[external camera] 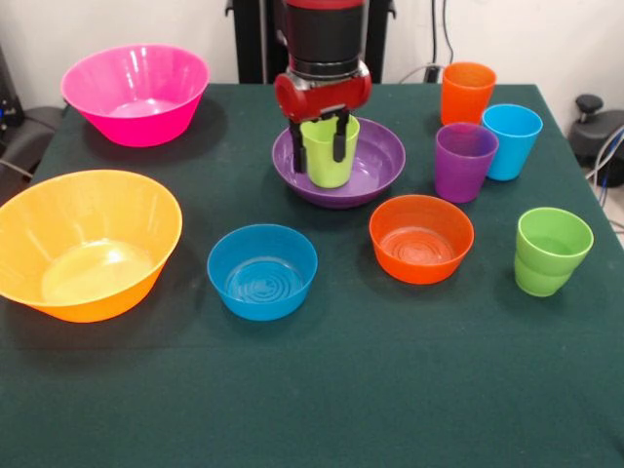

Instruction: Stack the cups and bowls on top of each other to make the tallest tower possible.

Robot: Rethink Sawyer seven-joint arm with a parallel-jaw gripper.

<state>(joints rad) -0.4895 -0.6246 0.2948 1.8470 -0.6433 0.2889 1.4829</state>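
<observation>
The lime-yellow cup (330,161) stands upright inside the wide purple bowl (382,156) at the table's far middle. My gripper (318,146) comes down from above, its black fingers (339,136) open around the cup's sides near the rim. The small blue bowl (262,271) and the small orange bowl (421,238) sit on the table in front of them. The pink bowl (136,93) is at the far left and the yellow-orange bowl (83,244) at the near left. The orange cup (467,93), light blue cup (511,140), purple cup (464,161) and green cup (551,251) stand at the right.
The table (312,390) has a dark green cloth. The robot's black pedestal (255,39) stands behind the far edge. A black stool or chair part (597,122) is beyond the right edge.
</observation>
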